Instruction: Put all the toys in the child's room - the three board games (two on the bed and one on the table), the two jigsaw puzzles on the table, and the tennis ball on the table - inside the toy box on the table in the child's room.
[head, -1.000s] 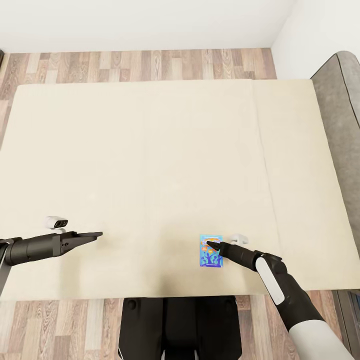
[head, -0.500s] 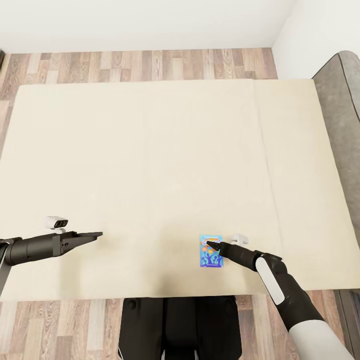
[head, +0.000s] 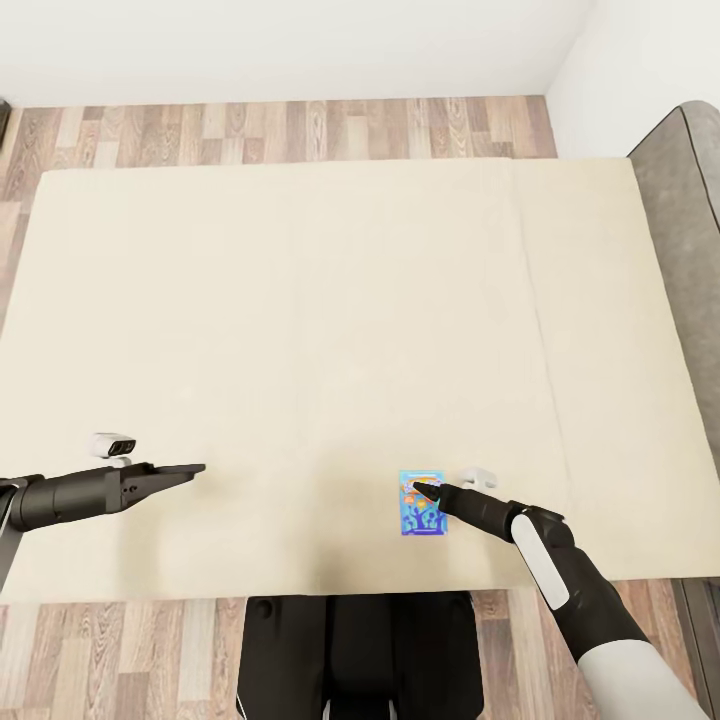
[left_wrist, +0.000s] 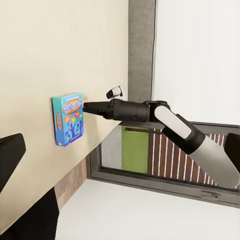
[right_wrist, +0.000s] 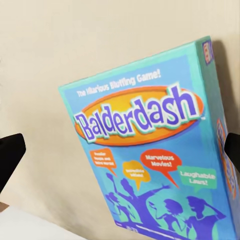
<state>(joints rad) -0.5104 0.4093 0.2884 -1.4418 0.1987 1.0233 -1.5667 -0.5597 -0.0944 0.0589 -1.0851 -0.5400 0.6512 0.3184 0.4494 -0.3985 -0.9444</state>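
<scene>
Head camera looks straight down; both wrist cameras share the board game (right_wrist: 150, 145).

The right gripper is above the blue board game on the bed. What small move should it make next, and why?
Probably lower the right gripper a little and close it on the board game. The right wrist view shows the box lying flat on the bed, framed between two spread fingertips that do not seem to grip it yet.

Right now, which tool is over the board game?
The right tool: its tip reaches over the blue board game on the bed. The left tool hangs over bare mattress.
</scene>
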